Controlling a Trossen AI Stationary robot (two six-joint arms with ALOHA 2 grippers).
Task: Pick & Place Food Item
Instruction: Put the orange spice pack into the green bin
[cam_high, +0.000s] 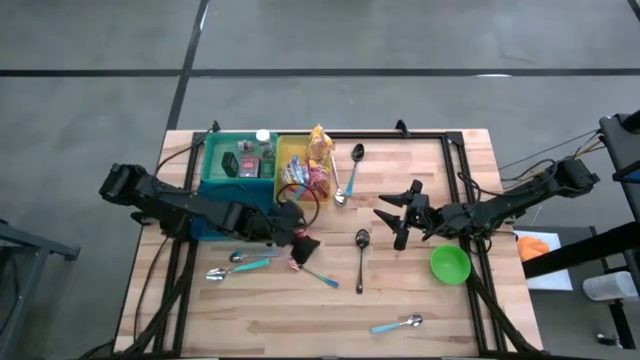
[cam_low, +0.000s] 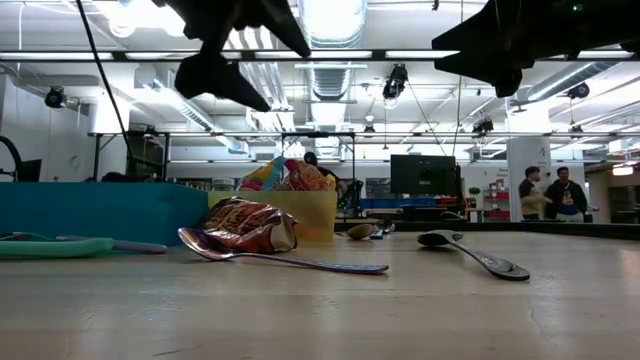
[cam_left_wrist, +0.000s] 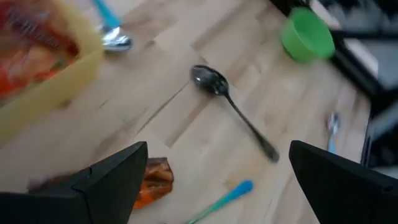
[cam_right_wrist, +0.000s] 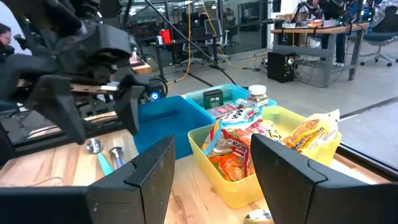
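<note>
We see the crumpled snack packet (cam_high: 303, 247) lying on the wooden table (cam_high: 430, 310), just in front of the yellow bin (cam_high: 291, 150) full of other snack bags, with a metal spoon (cam_low: 280, 260) resting close against it in the low view. Our left gripper (cam_high: 292, 232) hovers right above the packet, its fingers (cam_left_wrist: 106, 180) spread wide and holding nothing. A black spoon (cam_high: 361, 255) lies near the middle of the table, and a blue-handled spoon (cam_high: 322, 277) lies between it and the packet. Beside the yellow bin stands a blue bin (cam_high: 225, 170) with jars and boxes. Our right gripper (cam_high: 395, 212) hangs above the table near the green bowl (cam_high: 450, 264), jaws partly apart and empty.
</note>
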